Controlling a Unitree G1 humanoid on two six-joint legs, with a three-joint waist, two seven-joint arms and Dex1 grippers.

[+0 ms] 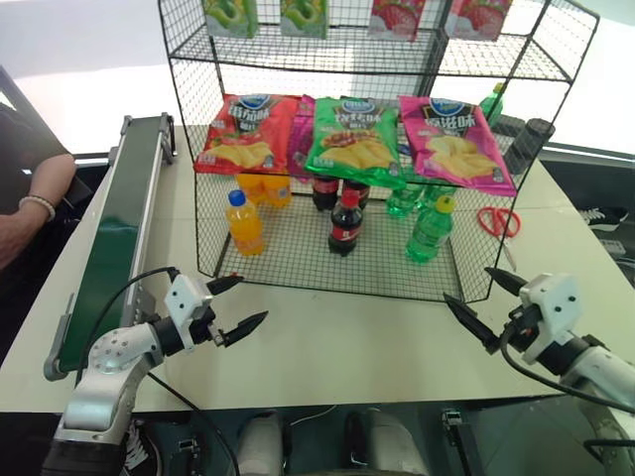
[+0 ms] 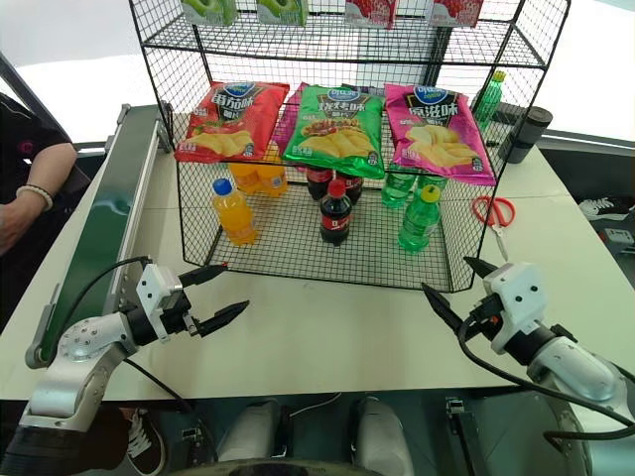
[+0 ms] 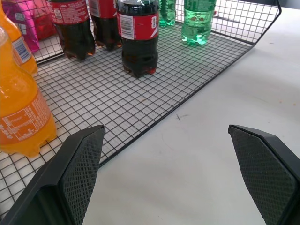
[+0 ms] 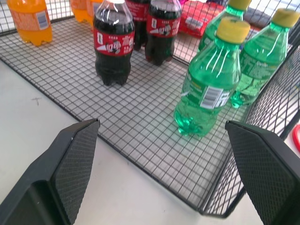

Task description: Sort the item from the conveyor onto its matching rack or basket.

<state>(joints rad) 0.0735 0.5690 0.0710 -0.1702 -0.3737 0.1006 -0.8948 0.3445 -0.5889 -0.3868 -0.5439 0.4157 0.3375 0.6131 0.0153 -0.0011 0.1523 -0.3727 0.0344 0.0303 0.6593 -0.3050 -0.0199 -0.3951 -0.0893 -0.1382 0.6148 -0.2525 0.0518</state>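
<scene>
On rack (image 1: pixel 298 266): grn bottle (image 1: pixel 430 231) upright

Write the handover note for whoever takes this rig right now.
Left gripper: open, empty, over the white table beside the dark green conveyor belt.
Right gripper: open, empty, before the black wire-grid rack.
Small green plastic soda bottle with yellow cap: upright on the rack's bottom tier, more green bottles behind it.
Done: bottle appears sorted.
Left: nothing visible on the belt.
</scene>
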